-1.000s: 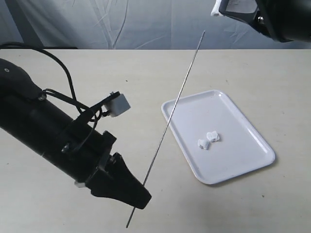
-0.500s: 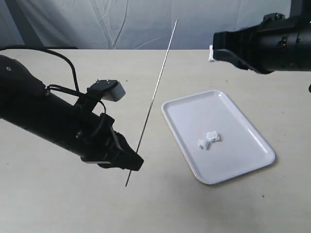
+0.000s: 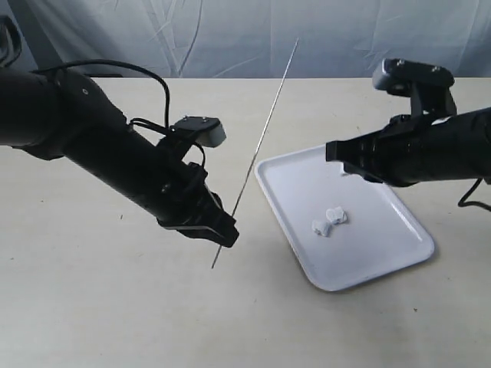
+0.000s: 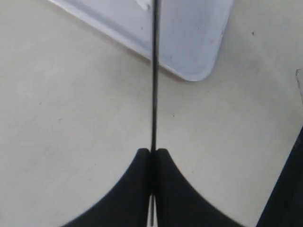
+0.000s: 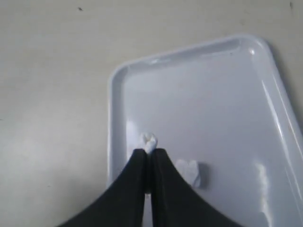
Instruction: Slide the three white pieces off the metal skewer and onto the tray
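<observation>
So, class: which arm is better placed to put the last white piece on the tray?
Right. The right gripper hangs over the tray with a white piece at its tips; the left gripper is shut on the bare skewer.

- Pretty sure this is a robotics lab bench, not a home
- wrinkly grey cloth backdrop [image 3: 192, 34] across the frame's top
- bare beige table [image 3: 92, 307]
- black robot arm left [image 3: 100, 153], another right [image 3: 430, 149], loose cable [image 3: 115, 65]

table [image 3: 92, 322]: beige, matte | backdrop [image 3: 192, 31]: creased grey cloth
</observation>
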Controlling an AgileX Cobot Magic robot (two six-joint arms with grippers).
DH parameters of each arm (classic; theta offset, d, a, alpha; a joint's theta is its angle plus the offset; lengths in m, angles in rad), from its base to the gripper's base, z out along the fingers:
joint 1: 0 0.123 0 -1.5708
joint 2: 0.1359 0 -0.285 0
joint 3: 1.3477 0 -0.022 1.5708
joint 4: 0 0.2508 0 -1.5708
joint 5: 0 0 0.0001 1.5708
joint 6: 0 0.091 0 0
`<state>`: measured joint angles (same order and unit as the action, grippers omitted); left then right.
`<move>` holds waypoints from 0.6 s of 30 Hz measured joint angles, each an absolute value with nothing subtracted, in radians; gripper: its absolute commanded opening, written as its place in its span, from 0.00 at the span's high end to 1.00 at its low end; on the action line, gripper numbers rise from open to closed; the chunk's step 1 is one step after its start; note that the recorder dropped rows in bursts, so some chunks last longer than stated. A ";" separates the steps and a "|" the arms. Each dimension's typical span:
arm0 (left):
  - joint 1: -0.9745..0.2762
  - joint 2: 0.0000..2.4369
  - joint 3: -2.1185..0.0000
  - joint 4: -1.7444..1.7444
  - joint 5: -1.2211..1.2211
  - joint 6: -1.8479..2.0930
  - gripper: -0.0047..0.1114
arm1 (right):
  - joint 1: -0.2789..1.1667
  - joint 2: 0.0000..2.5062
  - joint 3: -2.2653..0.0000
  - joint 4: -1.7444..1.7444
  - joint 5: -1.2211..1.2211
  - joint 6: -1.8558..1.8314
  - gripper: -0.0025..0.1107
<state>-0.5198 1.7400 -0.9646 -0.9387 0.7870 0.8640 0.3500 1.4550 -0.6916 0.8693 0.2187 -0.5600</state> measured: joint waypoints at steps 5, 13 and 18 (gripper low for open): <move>-0.578 1.807 -1.026 -0.821 0.827 0.772 0.96 | 0.350 1.545 -0.669 0.869 0.197 -0.558 0.98; -0.643 1.870 -1.184 -0.595 0.904 0.573 0.96 | 0.350 1.617 -0.669 0.871 0.190 -0.531 0.76; -0.643 1.902 -1.286 -0.435 0.982 0.461 0.96 | 0.350 1.619 -0.669 0.871 0.182 -0.524 0.67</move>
<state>-0.6432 1.9021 -1.2860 -0.4352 0.9815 0.4612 0.3500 1.6191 -0.6689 0.8711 0.1821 -0.5243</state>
